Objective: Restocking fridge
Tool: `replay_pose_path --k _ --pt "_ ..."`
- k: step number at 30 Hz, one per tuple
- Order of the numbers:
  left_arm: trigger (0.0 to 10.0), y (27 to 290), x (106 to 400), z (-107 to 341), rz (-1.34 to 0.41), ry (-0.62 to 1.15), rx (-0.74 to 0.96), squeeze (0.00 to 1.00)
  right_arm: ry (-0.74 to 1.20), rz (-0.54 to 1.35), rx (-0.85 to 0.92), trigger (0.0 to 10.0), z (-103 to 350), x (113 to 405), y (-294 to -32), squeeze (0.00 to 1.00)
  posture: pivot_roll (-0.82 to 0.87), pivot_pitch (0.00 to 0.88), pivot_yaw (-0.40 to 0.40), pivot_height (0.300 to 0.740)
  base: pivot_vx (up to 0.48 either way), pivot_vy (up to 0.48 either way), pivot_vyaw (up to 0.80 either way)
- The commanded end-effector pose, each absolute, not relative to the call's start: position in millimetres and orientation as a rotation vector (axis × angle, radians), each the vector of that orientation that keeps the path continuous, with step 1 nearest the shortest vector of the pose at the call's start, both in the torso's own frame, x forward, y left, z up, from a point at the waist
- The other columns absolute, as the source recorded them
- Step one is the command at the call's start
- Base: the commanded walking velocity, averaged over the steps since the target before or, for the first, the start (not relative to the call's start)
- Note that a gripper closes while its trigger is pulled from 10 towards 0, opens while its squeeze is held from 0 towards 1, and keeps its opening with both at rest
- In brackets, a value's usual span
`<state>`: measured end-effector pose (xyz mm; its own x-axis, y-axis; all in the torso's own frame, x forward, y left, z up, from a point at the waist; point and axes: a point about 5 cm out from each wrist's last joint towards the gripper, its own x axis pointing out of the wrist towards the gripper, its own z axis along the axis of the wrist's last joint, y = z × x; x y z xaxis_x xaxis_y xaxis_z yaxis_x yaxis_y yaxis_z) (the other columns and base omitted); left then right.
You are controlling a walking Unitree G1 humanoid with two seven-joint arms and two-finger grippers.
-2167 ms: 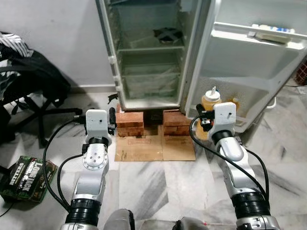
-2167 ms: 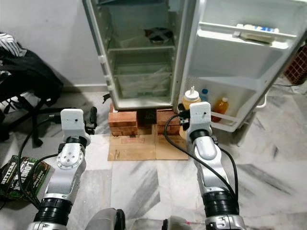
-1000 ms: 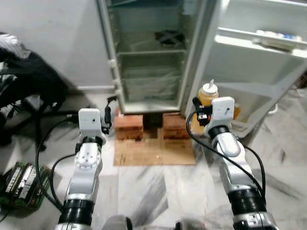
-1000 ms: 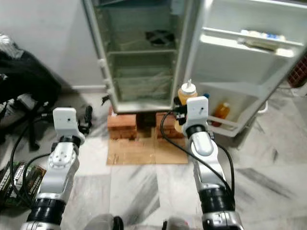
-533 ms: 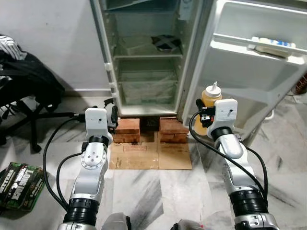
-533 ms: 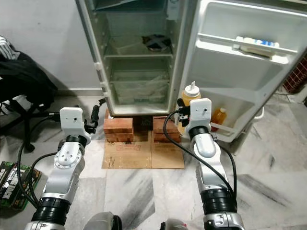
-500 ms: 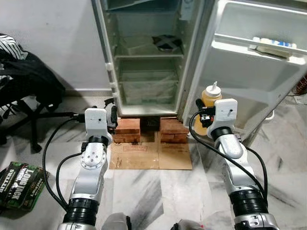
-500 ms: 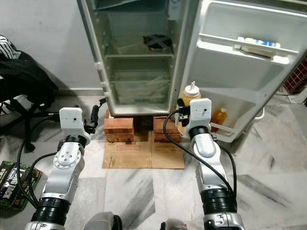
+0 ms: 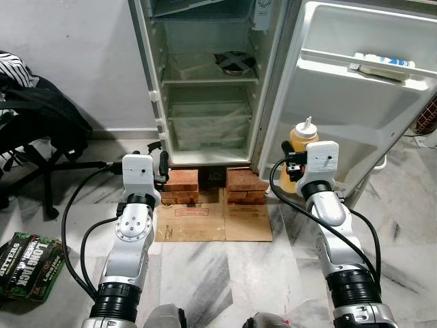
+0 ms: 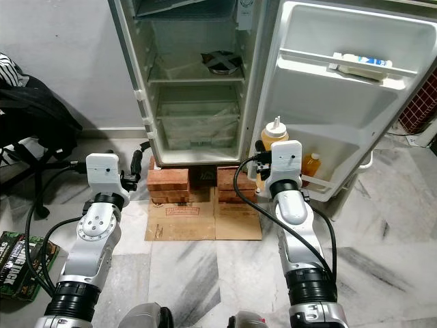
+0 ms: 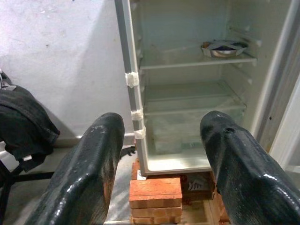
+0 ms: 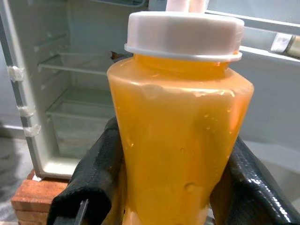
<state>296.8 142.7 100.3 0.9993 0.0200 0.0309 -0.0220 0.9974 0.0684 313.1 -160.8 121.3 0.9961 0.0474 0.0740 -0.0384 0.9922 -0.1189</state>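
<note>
An open fridge (image 9: 208, 82) stands ahead on red bricks, its door (image 9: 355, 102) swung out to the right. My right gripper (image 12: 164, 187) is shut on an orange squeeze bottle with a white cap (image 9: 302, 147), held upright in front of the door's lower shelf. Another orange bottle (image 10: 311, 167) sits in that lower door shelf. A dark dish (image 9: 234, 63) rests on a middle shelf inside. My left gripper (image 11: 161, 154) is open and holds nothing, raised in front of the fridge's left edge.
Two stacks of red bricks (image 9: 181, 186) prop up the fridge, with flat cardboard (image 9: 212, 219) on the marble floor before them. A black office chair with clothes (image 9: 41, 130) stands at the left. A green drinks carton (image 9: 31, 263) lies on the floor at lower left.
The camera view has risen slightly, showing more of the fridge. Both arms hold about the same pose; the right gripper still holds the bottle.
</note>
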Motion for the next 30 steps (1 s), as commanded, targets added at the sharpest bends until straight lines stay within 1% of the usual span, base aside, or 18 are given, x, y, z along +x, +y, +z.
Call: replay_pose_path --k 1,15,21,25,26,28,30 --pt "10.0 144.0 296.2 100.3 0.02 -0.032 0.068 0.0 -0.098 0.063 -0.126 10.0 126.2 315.9 -156.8 0.0 -0.02 0.066 0.013 0.74 0.27 0.0 0.0" --pt "10.0 140.3 296.2 100.7 0.0 -0.037 0.058 0.0 -0.139 0.089 -0.086 10.0 133.7 315.0 -154.5 0.0 -0.03 0.068 0.011 0.74 0.312 0.0 0.0" --pt "10.0 139.5 296.4 101.1 -0.007 -0.04 0.056 0.0 -0.204 0.121 -0.054 10.0 151.3 319.6 -143.6 0.0 -0.03 0.068 0.011 0.74 0.368 0.0 0.0" --pt "10.0 139.5 296.3 101.2 -0.006 -0.041 0.055 0.0 -0.248 0.116 -0.049 10.0 163.4 322.6 -142.4 0.0 -0.03 0.068 0.011 0.74 0.368 0.0 0.0" --pt "10.0 139.7 296.5 101.2 -0.006 -0.04 0.055 0.0 -0.289 0.135 -0.044 10.0 175.1 325.8 -138.8 0.0 -0.03 0.07 0.012 0.74 0.371 0.0 0.0" --pt "10.0 139.7 296.6 101.2 -0.005 -0.04 0.054 0.0 -0.307 0.144 -0.045 10.0 180.3 327.2 -137.0 0.0 -0.03 0.07 0.012 0.74 0.371 0.0 0.0" --pt "10.0 138.9 296.5 101.0 -0.009 -0.04 0.056 0.0 -0.355 0.194 -0.008 10.0 197.4 332.3 -127.7 0.0 -0.03 0.07 0.012 0.74 0.368 0.0 0.0"
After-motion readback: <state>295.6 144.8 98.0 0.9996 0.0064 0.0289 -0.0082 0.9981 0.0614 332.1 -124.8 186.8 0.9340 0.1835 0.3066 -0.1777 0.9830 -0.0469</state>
